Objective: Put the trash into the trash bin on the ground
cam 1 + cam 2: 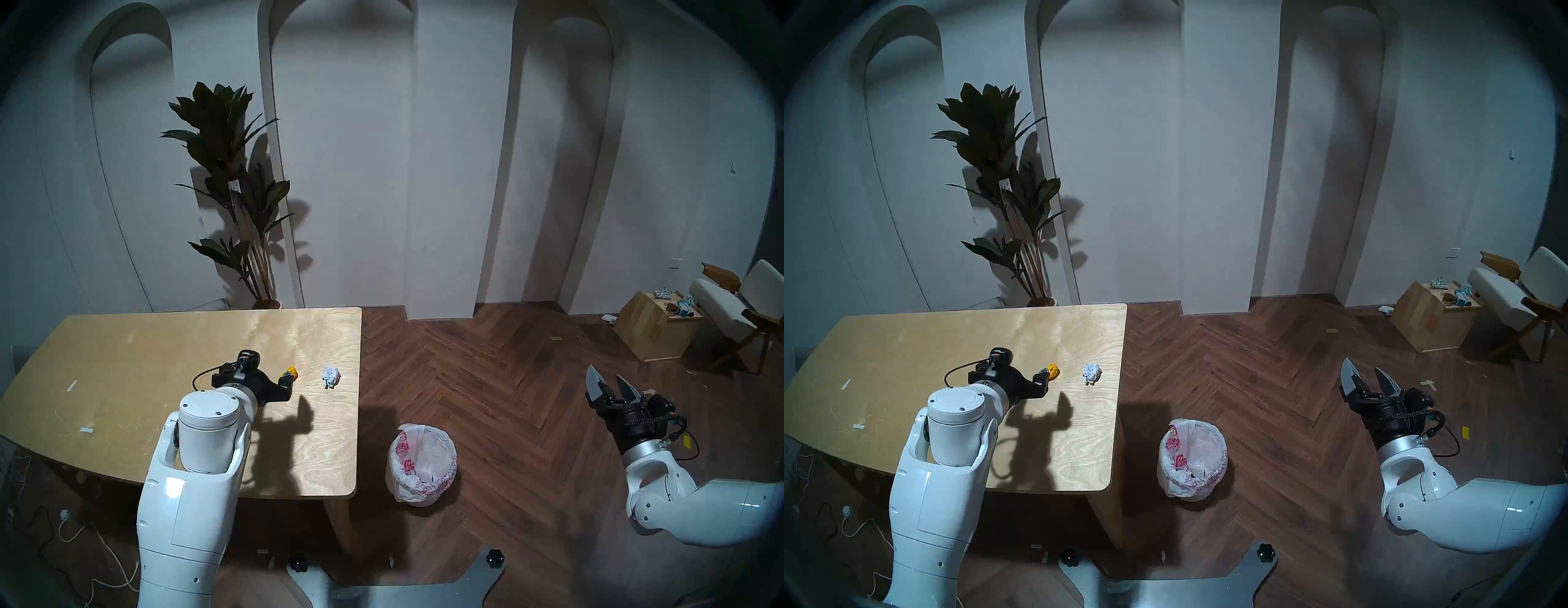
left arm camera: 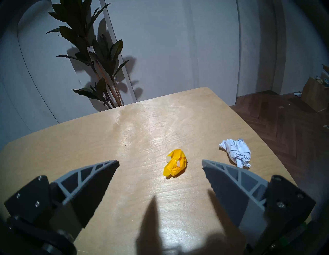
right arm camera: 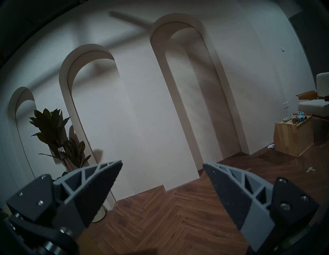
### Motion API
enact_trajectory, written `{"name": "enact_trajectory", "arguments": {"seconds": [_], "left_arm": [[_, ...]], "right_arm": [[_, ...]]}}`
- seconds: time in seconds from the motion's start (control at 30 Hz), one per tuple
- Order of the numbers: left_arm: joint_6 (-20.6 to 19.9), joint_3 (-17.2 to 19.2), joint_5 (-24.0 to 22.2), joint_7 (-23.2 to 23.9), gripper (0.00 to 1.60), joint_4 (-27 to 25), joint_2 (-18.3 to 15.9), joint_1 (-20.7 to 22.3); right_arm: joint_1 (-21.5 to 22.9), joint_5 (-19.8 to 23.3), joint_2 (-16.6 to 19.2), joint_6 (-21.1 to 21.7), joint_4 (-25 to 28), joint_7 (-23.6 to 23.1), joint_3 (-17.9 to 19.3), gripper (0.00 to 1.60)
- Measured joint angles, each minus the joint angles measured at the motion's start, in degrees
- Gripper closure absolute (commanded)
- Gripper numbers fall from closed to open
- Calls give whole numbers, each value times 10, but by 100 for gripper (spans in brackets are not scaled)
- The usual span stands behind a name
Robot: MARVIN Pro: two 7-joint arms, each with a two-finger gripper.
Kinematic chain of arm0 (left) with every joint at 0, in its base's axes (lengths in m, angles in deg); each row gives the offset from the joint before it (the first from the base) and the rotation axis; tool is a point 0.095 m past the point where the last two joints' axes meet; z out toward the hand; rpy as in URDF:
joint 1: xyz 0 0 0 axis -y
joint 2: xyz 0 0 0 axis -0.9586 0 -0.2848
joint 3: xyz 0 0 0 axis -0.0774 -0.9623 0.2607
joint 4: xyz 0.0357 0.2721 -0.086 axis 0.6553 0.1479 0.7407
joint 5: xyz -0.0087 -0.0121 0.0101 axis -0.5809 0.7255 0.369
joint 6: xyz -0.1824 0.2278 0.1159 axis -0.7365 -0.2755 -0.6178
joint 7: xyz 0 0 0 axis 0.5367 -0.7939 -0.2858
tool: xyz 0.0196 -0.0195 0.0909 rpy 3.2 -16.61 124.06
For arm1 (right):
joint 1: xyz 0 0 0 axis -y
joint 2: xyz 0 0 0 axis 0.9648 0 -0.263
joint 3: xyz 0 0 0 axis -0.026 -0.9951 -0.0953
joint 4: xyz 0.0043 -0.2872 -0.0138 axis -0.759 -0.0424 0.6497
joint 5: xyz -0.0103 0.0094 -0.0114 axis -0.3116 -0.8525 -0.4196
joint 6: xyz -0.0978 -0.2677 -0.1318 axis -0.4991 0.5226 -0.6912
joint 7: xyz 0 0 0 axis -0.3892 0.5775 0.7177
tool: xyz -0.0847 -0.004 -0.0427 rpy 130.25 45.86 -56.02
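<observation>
Left gripper (image 1: pixel 285 384) gapes beside yellow wad (image 1: pixel 291 373).

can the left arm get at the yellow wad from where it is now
Probably yes. The left tool is open and hangs over the table with the yellow wad lying just ahead between its fingers; nothing lies in between. The white paper ball sits clear to the side.

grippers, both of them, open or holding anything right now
Left tool: open, empty, over the table near the yellow wad.
Right tool: open, empty.
</observation>
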Motion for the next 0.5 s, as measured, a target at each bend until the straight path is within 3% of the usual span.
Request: {"name": "enact_trajectory", "arguments": {"seconds": [0.5], "left_arm": [[4,-22,11,-17,0,29,11,20]], "right_arm": [[5,-11,-6,14,4,8,-2,0]]}}
